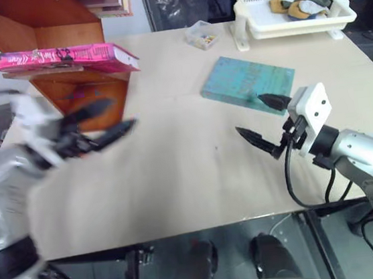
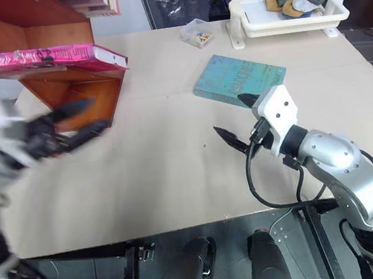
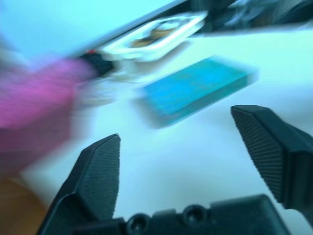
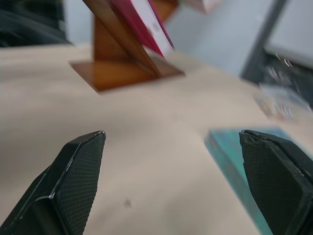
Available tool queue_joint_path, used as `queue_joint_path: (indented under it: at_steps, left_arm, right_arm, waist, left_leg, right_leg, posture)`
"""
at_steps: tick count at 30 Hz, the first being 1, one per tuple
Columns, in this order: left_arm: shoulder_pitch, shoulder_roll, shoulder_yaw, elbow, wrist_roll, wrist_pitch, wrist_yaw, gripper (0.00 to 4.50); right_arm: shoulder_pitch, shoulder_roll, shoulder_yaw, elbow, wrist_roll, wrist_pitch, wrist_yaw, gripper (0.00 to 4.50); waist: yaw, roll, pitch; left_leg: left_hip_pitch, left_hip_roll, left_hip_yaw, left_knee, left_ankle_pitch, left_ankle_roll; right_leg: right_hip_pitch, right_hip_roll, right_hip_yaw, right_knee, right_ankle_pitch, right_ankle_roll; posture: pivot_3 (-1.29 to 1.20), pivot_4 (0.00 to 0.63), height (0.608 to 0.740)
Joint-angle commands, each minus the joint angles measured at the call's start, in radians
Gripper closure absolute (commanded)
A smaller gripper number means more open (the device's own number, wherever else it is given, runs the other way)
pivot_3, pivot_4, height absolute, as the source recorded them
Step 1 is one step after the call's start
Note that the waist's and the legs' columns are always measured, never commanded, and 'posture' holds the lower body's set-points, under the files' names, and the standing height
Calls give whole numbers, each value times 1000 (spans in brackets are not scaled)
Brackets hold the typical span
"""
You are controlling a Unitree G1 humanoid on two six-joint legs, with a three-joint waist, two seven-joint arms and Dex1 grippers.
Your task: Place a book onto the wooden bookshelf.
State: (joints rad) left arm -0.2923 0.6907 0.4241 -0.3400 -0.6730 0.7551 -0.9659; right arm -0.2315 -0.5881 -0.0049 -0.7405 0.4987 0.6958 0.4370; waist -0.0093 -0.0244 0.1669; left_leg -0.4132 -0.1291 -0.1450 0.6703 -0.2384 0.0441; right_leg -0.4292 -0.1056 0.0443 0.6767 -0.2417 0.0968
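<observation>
Bookshelf [image 1: 60, 33] top cut off; book [image 1: 62, 57] shelved.

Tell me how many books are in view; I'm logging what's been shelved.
2. The thick hot-pink paperback book lies flat on a board of the reddish-brown wooden bookshelf. The thin teal book lies on the beige table. Others may be hidden higher on the shelf.

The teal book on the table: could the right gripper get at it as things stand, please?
Probably yes. The right gripper is open and empty, right beside the teal book, which lies flat on the table with nothing between them.
</observation>
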Motion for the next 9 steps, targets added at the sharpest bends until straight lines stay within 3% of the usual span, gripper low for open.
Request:
queue_joint_path:
  at_steps: [1, 5, 9]
  left_arm:
    - [22, -46, -72, -74, 51, -62, 109, 180]
    - [58, -39, -97, 43, 161, -212, 113, 180]
    - [80, 9, -70, 126, 167, -278, 63, 180]
  right_arm:
    - [94, -40, -66, -97, -41, 18, -38, 0]
    - [324, -68, -176, -224, -48, 58, -48, 0]
    - [502, -86, -285, -303, -22, 45, -35, 0]
  waist:
    - [0, 0, 0]
    - [-1, 3, -2]
    - [2, 8, -5]
  left_leg:
    - [0, 0, 0, 0, 0, 0]
    - [1, 1, 1, -2, 0, 0]
    - [2, 1, 2, -3, -1, -1]
  right_leg:
    - [0, 0, 0, 0, 0, 0]
    - [-1, 1, 1, 0, 0, 0]
    - [0, 1, 2, -3, 0, 0]
  posture:
    - [0, 150, 740]
    - [0, 150, 740]
    - [0, 150, 740]
